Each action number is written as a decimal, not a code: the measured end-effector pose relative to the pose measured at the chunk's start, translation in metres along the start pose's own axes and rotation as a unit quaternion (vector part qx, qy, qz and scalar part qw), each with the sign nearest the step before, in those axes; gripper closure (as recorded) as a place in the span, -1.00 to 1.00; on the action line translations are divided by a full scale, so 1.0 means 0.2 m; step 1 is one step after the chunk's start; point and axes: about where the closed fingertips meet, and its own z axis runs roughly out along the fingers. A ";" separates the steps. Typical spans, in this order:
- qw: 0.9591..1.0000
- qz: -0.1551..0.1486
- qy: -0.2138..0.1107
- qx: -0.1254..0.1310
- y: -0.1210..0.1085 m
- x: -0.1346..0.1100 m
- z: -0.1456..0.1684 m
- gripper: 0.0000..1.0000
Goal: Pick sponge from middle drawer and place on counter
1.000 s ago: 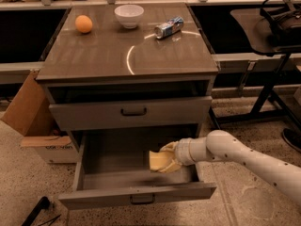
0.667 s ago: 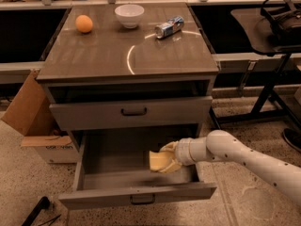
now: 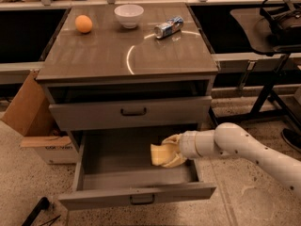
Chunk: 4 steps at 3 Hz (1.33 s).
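The middle drawer [image 3: 117, 175] is pulled open below a shut matching drawer front [image 3: 134, 112]. The pale-yellow sponge [image 3: 158, 154] is inside it at the right, just above the grey floor. My gripper [image 3: 168, 151] reaches in from the right on a white arm [image 3: 235, 145]. Its cream fingers [image 3: 173, 139] sit above and below the sponge and are shut on it. The glossy grey-brown counter [image 3: 94, 55] tops the cabinet, with a curved glare line across it.
On the counter stand an orange fruit [image 3: 83, 23], a white bowl [image 3: 129, 15] and a lying can [image 3: 168, 28] along the back. A cardboard box [image 3: 33, 117] sits left of the cabinet. A black stand [image 3: 270, 86] is at the right.
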 end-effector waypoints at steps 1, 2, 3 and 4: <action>0.998 -0.049 0.001 0.031 -0.11 -0.21 -0.29 1.00; 0.994 -0.088 0.001 0.062 -0.18 -0.38 -0.52 1.00; 0.986 -0.134 -0.013 0.094 -0.19 -0.52 -0.70 1.00; 0.986 -0.134 -0.014 0.094 -0.19 -0.52 -0.69 1.00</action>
